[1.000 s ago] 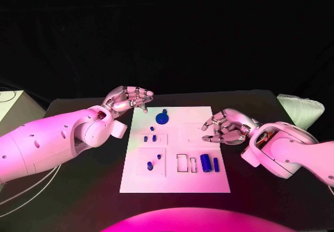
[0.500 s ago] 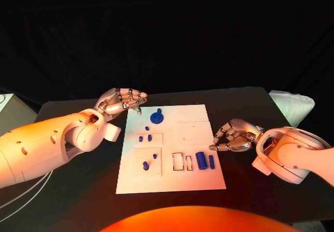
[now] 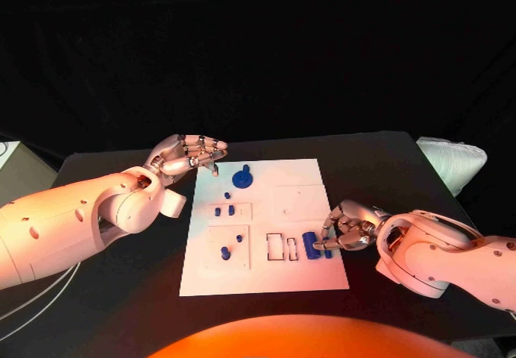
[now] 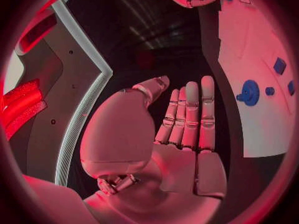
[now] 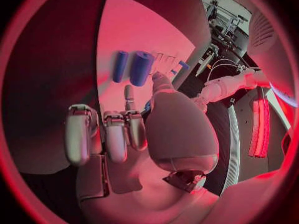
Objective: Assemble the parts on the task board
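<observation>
I see the white board (image 3: 269, 227) lying in the middle of the black table (image 3: 398, 164), with small blue parts on it: a round gear-like piece (image 3: 243, 180) near the far end, little pegs (image 3: 225, 212) in the squares on the left side, and two cylinders, a thick cylinder (image 3: 309, 245) and a thin cylinder (image 3: 326, 251), near the right edge. My left hand (image 3: 189, 154) hangs over the board's far left corner, holding nothing. From the head camera its fingers look bent downward; the left wrist camera shows that hand (image 4: 181, 134) with fingers straight, side by side, apart from the thumb, and the gear (image 4: 249, 92) lying well off from it on the board (image 4: 249, 55). My right hand (image 3: 346, 227) sits at the board's right edge, right over the cylinders, fingers curled. The head camera can't tell me whether it touches them; the right wrist camera shows the hand (image 5: 124, 129) with three fingers curled in and one fingertip reaching toward the thick cylinder (image 5: 141, 68), with the thin cylinder (image 5: 119, 66) just beside it, nothing clearly pinched.
</observation>
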You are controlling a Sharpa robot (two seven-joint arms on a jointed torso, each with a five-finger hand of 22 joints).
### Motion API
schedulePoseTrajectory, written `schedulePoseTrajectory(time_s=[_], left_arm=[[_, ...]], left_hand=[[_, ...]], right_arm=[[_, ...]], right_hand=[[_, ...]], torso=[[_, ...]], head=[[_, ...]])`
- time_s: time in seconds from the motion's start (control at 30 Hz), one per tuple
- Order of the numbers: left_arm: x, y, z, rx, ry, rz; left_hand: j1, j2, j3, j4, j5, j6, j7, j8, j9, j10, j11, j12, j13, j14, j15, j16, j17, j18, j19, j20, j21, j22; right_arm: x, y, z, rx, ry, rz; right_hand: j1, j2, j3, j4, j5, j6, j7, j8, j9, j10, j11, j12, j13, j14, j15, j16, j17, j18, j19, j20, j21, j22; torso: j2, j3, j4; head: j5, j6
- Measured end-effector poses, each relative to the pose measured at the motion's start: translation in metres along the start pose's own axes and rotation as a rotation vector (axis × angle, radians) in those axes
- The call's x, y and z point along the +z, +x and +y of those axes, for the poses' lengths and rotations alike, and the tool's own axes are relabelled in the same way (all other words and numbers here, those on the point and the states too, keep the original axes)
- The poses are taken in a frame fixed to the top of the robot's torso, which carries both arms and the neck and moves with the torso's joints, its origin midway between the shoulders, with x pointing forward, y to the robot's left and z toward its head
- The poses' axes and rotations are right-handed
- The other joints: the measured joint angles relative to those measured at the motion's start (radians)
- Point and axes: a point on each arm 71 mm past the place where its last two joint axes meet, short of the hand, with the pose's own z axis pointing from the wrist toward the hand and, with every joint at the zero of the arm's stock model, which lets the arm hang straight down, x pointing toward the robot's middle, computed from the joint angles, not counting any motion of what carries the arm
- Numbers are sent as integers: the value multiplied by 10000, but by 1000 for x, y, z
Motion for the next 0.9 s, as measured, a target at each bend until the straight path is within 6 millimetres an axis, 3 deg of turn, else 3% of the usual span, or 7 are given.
schedulePoseTrajectory(time_s=[0.63, 0.9], left_arm=[[-1, -1, 0, 2, -37, -20], [-1, -1, 0, -10, -56, 3]], left_hand=[[-40, 40, -28, 28, 0, 0, 0, 0, -9, 0, 0, 0, -10, 0, 0, 0, 0, 1, 0, 0, -40, -16], [-40, 40, -28, 28, 0, 0, 0, 0, -9, 0, 0, 0, -10, 0, 0, 0, 0, 1, 0, 0, -40, -15]], right_arm=[[13, 22, 14, -495, -206, 128], [22, 28, 21, -687, -256, 171]], right_hand=[[46, 46, 0, 0, 36, 33, -32, -1, 8, -1, 0, 35, -2, 0, 0, 0, -2, -1, 0, 1, 58, 7], [12, 92, -2, 1, 34, 55, -12, 154, 89, -1, 1, 35, -3, -1, 0, 0, -4, 0, 0, 1, 57, 6]], torso=[[4, 6, 0], [4, 0, 6]], head=[[93, -91], [115, -105]])
